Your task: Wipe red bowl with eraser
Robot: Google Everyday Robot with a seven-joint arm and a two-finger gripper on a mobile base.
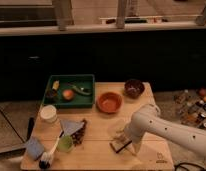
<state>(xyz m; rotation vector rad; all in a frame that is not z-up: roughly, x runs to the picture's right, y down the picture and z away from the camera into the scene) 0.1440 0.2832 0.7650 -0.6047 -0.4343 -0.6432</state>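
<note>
The red bowl (109, 102) stands empty at the middle back of the wooden table (101, 155). The eraser (117, 146), a small tan-topped block with a dark base, lies on the table near the front, well in front of the bowl. My gripper (124, 141), at the end of the white arm (161, 131) reaching in from the right, is down at the eraser, right over or against it. I cannot tell whether it holds the eraser.
A dark bowl (134, 88) sits right of the red bowl. A green tray (71, 91) with food items stands back left. A white cup (48, 113), a green cup (65, 144), a blue pad (34, 148) and a white-handled brush (48, 155) crowd the front left.
</note>
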